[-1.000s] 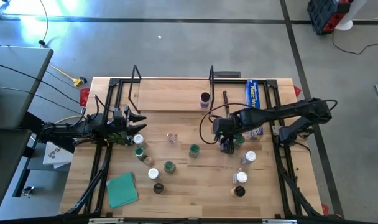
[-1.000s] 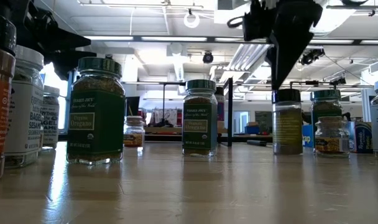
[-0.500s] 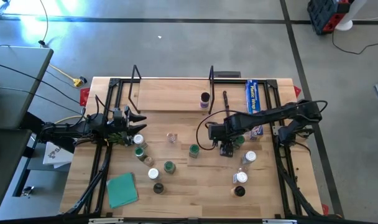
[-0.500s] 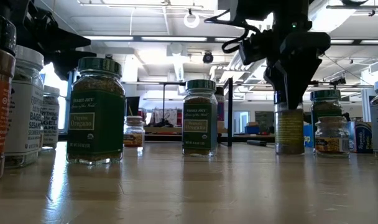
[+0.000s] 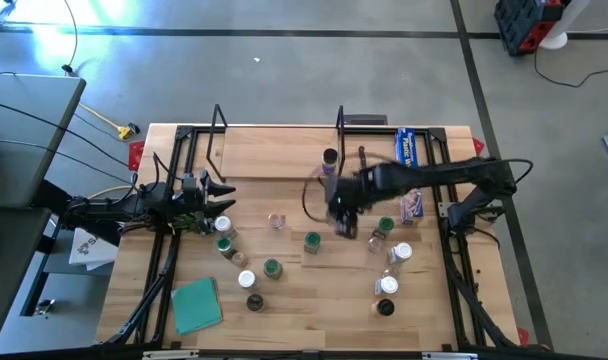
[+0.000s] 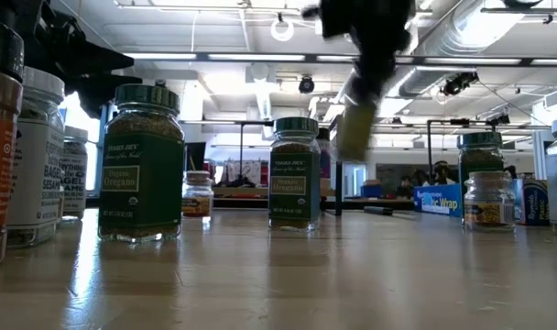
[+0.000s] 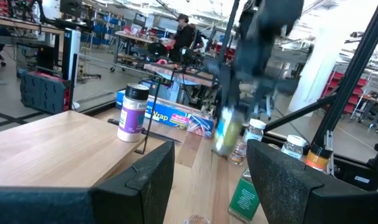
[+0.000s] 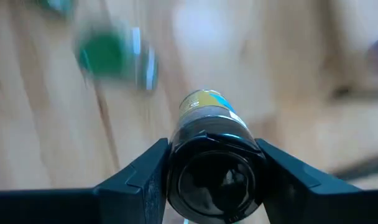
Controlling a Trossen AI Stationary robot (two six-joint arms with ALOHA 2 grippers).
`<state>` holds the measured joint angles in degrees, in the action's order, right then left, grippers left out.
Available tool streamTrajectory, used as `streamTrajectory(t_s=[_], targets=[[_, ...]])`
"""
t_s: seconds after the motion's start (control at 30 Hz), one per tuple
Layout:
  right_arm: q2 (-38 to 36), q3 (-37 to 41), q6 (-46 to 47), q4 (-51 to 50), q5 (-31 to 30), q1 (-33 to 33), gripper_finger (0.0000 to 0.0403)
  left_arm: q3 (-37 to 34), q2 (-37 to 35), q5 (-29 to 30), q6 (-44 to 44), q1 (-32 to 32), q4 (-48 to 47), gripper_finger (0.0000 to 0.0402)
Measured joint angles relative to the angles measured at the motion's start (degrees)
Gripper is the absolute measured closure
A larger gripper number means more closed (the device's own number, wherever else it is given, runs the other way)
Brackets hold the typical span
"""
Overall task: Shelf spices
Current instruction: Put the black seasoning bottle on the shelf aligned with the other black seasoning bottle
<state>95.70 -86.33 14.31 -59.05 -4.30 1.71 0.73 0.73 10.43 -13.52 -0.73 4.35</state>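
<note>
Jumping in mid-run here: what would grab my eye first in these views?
The right gripper is shut on a dark-lidded spice jar, carrying it off the table near the middle, just in front of the shelf. One purple-labelled jar stands on the shelf already, while the rest of the jars are scattered over the tabletop. The left gripper waits at the left edge.
</note>
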Motion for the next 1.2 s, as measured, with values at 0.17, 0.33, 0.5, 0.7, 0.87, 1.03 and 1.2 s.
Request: streamTrajectory(t_s=[0.17, 0.33, 0.5, 0.7, 0.87, 1.03, 1.2], targets=[[0.81, -14.23, -7.92, 0.07, -6.65, -5.08, 0.0217, 0.0, 0.0, 0.01, 0.04, 0.0, 0.24, 0.0206], [5.39, -27.64, -17.06, 0.14, -7.54, -12.1, 0.0217, 0.0, 0.0, 0.03, 0.07, 0.0, 0.31, 0.0206], [12.12, -39.06, -23.97, -1.84, -4.85, -19.3, 0.0217, 0.0, 0.0, 0.21, 0.02, 0.01, 0.32, 0.0206], [20.58, -48.82, -27.87, -9.32, -4.03, -26.68, 0.0217, 0.0, 0.0, 0.23, 0.04, 0.0, 0.4, 0.0206], [22.25, -43.95, -28.39, -10.03, -2.96, -30.88, 0.0217, 0.0, 0.01, 0.46, -1.38, 0.0, 1.78, 0.0206], [23.25, -41.31, -28.33, -11.49, -2.51, -32.23, 0.0217, 0.0, 0.0, 0.45, -1.4, 0.0, 1.6, 0.0206], [24.71, -41.3, -28.32, -10.51, 0.72, -32.9, 0.0217, 0.0, 0.0, 0.41, -1.4, 0.0, 1.96, 0.0206]])
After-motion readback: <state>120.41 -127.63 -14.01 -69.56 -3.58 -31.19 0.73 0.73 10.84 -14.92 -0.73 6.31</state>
